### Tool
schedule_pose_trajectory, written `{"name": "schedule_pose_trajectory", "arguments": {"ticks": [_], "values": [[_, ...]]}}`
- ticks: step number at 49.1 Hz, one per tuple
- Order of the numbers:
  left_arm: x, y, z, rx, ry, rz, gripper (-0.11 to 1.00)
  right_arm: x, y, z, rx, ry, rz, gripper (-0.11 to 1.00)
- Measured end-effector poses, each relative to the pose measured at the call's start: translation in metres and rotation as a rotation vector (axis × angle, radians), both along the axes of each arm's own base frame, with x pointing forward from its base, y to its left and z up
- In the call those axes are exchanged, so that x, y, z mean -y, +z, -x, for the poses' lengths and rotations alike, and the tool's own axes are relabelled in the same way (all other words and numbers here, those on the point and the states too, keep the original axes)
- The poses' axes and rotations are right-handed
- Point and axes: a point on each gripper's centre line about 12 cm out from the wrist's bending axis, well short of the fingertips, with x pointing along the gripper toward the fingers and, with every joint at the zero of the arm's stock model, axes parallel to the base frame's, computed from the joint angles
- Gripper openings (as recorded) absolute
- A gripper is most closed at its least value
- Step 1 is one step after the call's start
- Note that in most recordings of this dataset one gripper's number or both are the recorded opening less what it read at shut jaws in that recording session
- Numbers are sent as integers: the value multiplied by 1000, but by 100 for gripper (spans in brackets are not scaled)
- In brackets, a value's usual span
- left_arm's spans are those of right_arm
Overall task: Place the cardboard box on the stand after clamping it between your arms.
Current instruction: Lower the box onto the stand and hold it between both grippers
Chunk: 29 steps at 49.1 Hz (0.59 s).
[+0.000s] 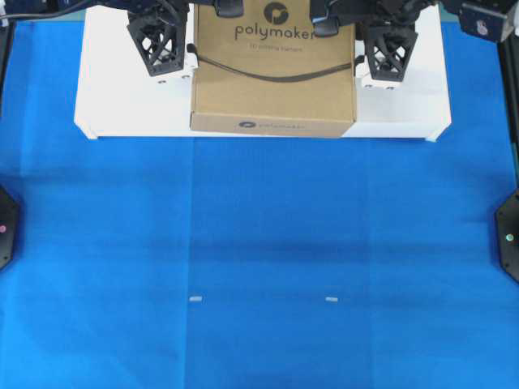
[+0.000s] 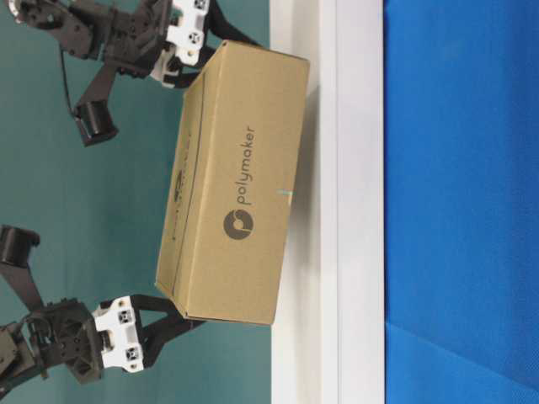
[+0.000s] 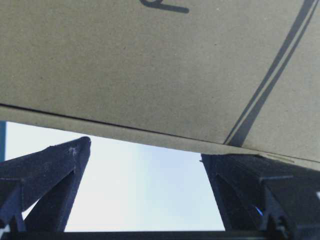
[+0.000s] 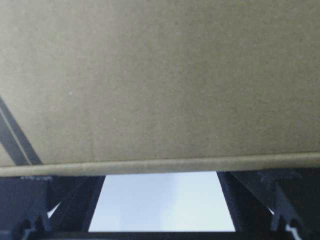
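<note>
The brown cardboard box [image 1: 274, 81] with the "polymaker" logo sits over the middle of the white stand [image 1: 122, 105], its front face level with the stand's front edge. My left gripper [image 1: 162, 44] is open, with its fingertips against the box's left side. My right gripper [image 1: 389, 49] is open against the right side. In the table-level view the box [image 2: 236, 185] looks slightly tilted over the stand [image 2: 337, 202], between the left gripper [image 2: 147, 332] and the right gripper [image 2: 181, 42]. I cannot tell whether it rests on the stand. Both wrist views show the box wall [image 3: 150, 65] [image 4: 160, 85] filling the frame above the spread fingers [image 3: 60, 165] [image 4: 250, 195].
A blue cloth [image 1: 259, 243] covers the table in front of the stand. Two small white marks [image 1: 197, 298] [image 1: 331, 299] lie on it. Black arm bases stand at the left edge [image 1: 5, 227] and the right edge [image 1: 509, 237].
</note>
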Motion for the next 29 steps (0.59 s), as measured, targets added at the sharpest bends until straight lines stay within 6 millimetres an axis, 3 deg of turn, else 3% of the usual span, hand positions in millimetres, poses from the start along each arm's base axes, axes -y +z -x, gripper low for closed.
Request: {"name": "schedule_pose_trajectory", "arguments": {"ticks": [16,29], "values": [[-19,-6,1,-25,3,-20,87,23,0,-6,21,14,-1,98],[-33,-19,4,-52,27,-7,87,29,2,-12,9,23,-9,98]]}}
